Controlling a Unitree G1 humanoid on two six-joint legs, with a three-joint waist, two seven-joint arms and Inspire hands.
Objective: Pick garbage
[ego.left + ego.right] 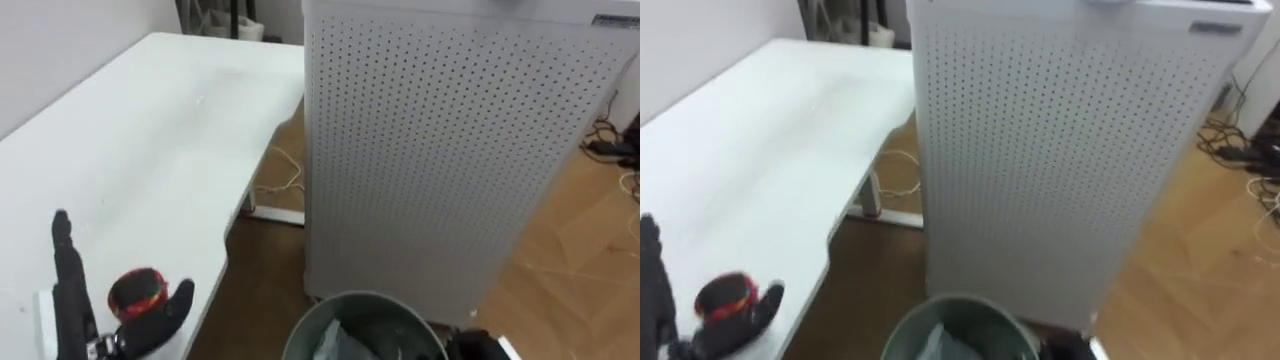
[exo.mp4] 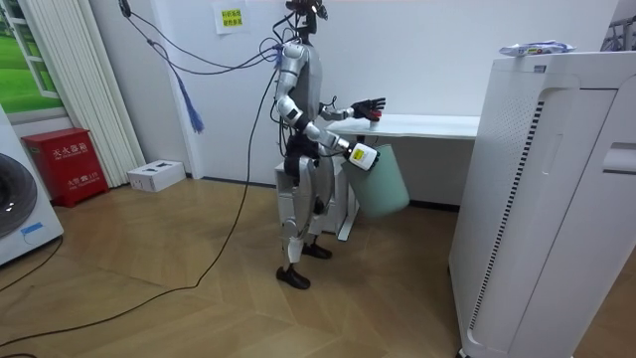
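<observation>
Left hand [image 1: 72, 300] is spread apart around a red thing [image 1: 138, 292] at the counter's [image 1: 150, 150] near edge. Room view shows right hand [image 2: 360, 154] at the tilted bin [image 2: 386, 187]; I cannot tell its grip.

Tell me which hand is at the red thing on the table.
The left hand, open over the white table with the red round thing between its thumb and fingers. The right hand is lower, at the grey bin.
</observation>
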